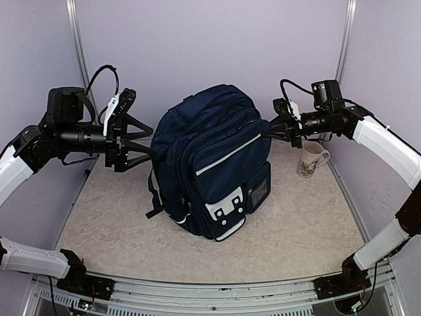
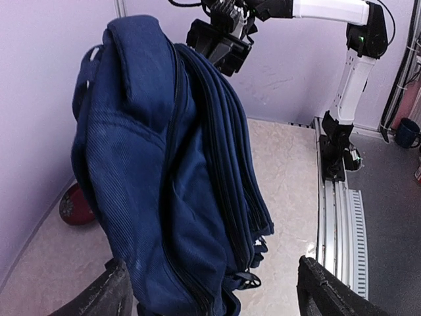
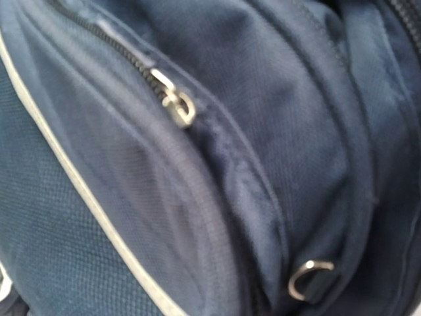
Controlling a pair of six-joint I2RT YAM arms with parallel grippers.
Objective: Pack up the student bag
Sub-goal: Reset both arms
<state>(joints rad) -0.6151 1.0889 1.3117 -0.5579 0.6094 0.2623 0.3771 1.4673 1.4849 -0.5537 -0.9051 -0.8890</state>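
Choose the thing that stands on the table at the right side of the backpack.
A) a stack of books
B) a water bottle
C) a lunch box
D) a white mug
D: a white mug with a small picture on it stands on the table, just right of the backpack.
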